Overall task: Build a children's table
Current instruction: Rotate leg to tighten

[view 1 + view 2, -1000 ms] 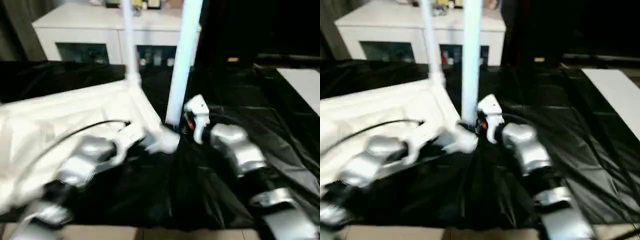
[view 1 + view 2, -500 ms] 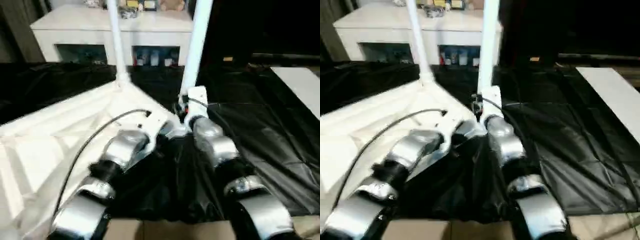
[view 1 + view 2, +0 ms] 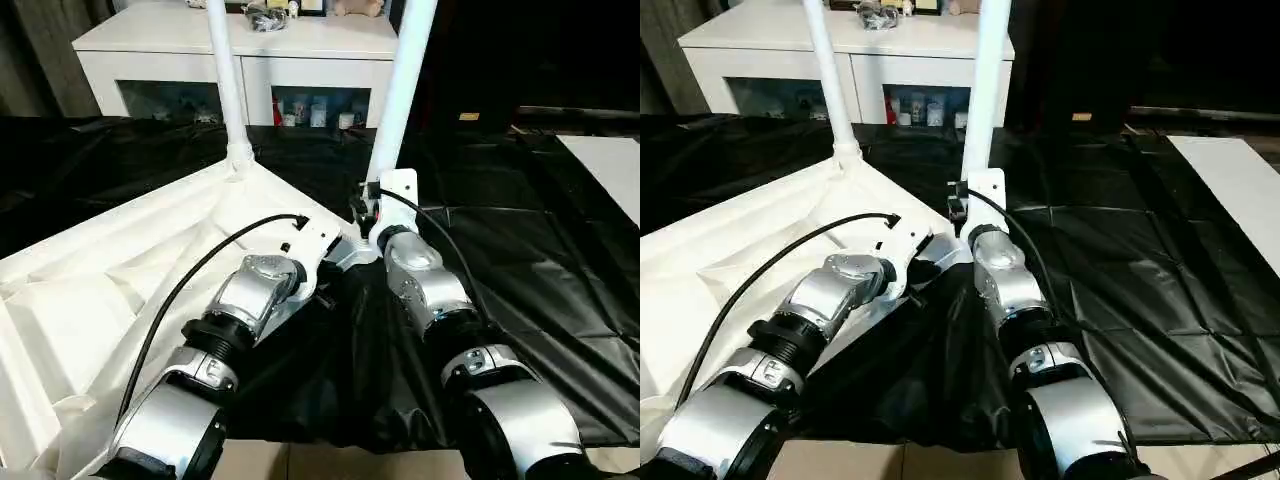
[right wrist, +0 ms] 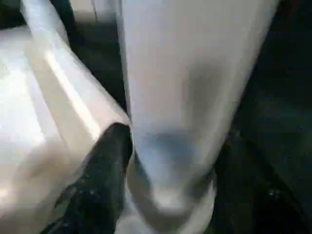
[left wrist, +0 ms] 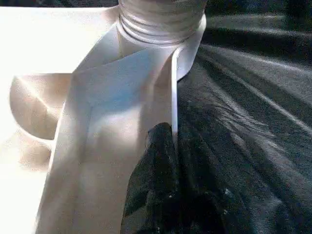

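The children's table top lies upside down on a black sheet, ribbed underside up. One white leg stands upright in the far corner socket. A second leg stands in the nearer right corner socket. My left gripper is at the top's rim beside that corner, shut on the thin rim wall, as the left wrist view shows. My right gripper is at the base of the second leg, just above the socket.
A white cabinet with glass doors stands behind the table, small items on top. The black sheet covers the floor to the right. A white panel lies at the far right edge.
The table top has shifted and turned. My left arm has moved along with the rim by the near corner socket. My right gripper has stayed at the leg's base.
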